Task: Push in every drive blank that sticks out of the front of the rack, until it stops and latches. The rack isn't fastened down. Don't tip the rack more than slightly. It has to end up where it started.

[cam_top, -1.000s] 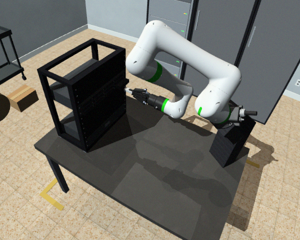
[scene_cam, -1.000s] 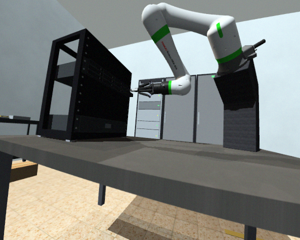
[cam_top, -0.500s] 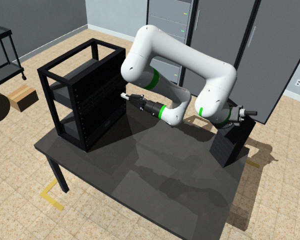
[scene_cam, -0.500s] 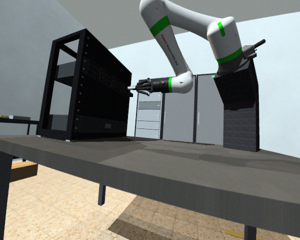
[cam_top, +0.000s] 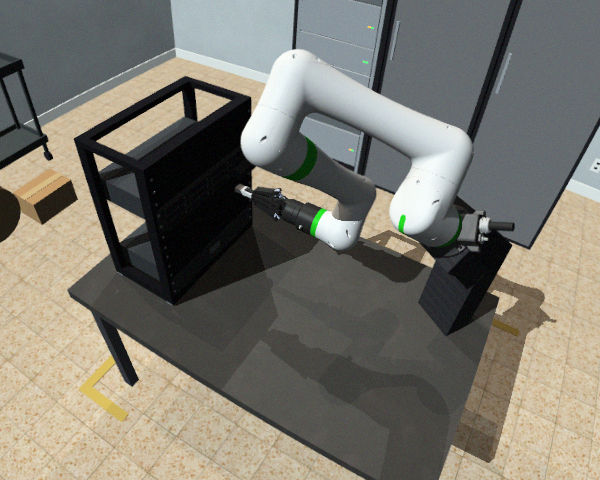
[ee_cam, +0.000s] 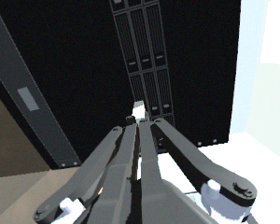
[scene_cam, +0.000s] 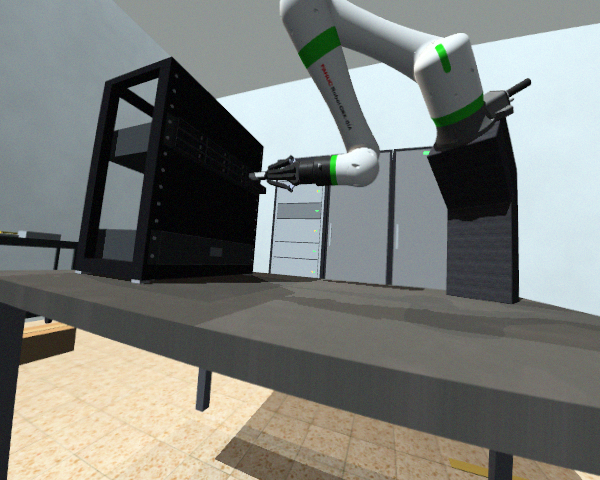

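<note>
One black rack (cam_top: 102, 145) at the far left of one dark table (cam_top: 341, 320), one white arm, its gripper (cam_top: 242, 191) with fingers pressed together on nothing, tips close to one drive blank (ee_cam: 139, 109) on the rack's front, contact unclear

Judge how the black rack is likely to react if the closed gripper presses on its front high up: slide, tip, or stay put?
The rack is tall on a narrow footprint and mostly open frame, so it may be light enough to slide. The gripper, shut on nothing, meets the front above mid-height, so a hard push could tip it backward. A slow, gentle press seems safest.
</note>
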